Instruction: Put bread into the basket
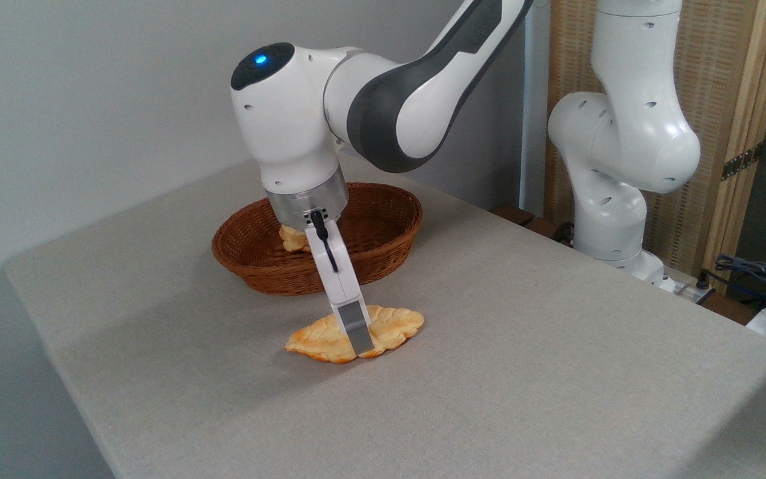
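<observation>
Arm: I'm seeing the white Panda arm (383, 100) reaching in from the upper right and bending down over the worktop (522, 372), blue light glowing on top of the wrist housing.
Pincer: my pincer (360, 342) is pointing down and leaning toward the lower right; the tip of the one visible finger (356, 329) is lying over the middle of the bread.
Pincer state: I'm only seeing one finger, the other is hiding behind it, so I cannot tell if it is spread, pressed together or pinching the bread.
Bread: the bread (393, 324) is lying flat on the worktop, just in front of the basket and outside it, long axis running left to right, golden edges and pale top showing.
Basket: the basket (383, 246) is sitting on the worktop behind the bread, partly covered by the wrist; near rim and bread are looking close but apart.
In basket: a small bread piece (292, 238) is sitting inside near the left of the wrist, mostly hidden.
Background: the arm base (622, 146) is standing at the right edge, cables (755, 269) are lying beyond it, a wooden screen (729, 100) is standing behind.
</observation>
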You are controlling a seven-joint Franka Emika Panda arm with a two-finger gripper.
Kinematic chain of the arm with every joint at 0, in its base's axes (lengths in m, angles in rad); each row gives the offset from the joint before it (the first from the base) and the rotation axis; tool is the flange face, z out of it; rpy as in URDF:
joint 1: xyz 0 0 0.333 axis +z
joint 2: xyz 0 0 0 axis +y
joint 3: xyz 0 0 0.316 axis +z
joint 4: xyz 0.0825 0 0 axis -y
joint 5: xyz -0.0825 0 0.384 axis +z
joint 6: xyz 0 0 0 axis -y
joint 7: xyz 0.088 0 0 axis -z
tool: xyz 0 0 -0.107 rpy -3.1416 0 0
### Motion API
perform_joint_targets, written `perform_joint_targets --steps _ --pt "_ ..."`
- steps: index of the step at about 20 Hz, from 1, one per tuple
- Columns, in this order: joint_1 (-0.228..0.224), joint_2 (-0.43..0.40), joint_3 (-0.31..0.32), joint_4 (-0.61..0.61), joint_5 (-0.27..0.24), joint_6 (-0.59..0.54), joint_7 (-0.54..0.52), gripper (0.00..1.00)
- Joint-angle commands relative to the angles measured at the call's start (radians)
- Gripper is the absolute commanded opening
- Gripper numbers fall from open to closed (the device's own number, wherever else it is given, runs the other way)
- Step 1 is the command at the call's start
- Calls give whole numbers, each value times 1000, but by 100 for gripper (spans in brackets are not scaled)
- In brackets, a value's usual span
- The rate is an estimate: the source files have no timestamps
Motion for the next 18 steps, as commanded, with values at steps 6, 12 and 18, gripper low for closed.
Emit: perform_joint_targets --steps 6,12,18 --pt "-3 7 7 2 -2 17 34 42" --pt "-3 1 9 6 -7 14 32 42" --pt "0 -24 6 103 -21 -52 23 43"
